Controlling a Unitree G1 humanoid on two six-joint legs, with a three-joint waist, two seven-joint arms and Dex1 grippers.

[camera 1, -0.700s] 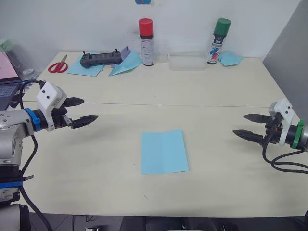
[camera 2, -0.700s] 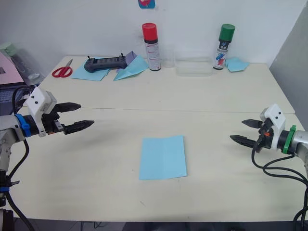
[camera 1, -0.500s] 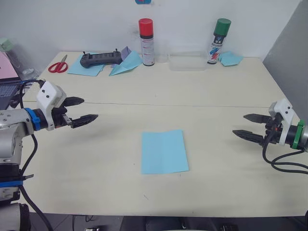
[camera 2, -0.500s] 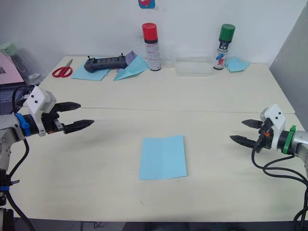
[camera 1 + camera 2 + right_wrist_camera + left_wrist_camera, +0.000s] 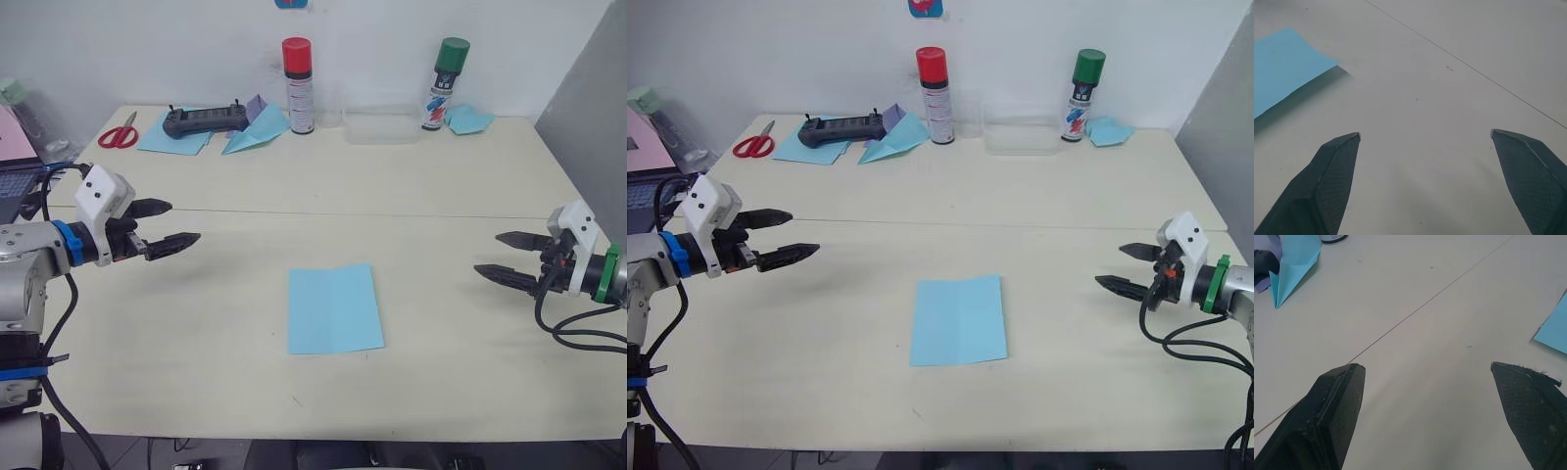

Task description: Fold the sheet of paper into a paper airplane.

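The sheet of paper [image 5: 334, 308] lies flat in the middle of the table, a light blue rectangle with a faint lengthwise crease. No fold stands up from it. My left gripper [image 5: 178, 224] hovers open over the table well to the sheet's left, fingers pointing toward the middle. My right gripper [image 5: 498, 256] is open too, far to the sheet's right and pointing inward. Neither touches the paper. A corner of the sheet [image 5: 1556, 329] appears in the left wrist view and its edge [image 5: 1283, 63] in the right wrist view.
Along the back edge stand a red-capped spray can [image 5: 298, 86] and a green-capped one [image 5: 442, 83], with a clear tray [image 5: 381, 128] between. A wider blue paper dart [image 5: 254, 132], a black controller [image 5: 204, 120] and red scissors [image 5: 119, 133] lie back left. A small blue paper lump [image 5: 470, 119] lies back right.
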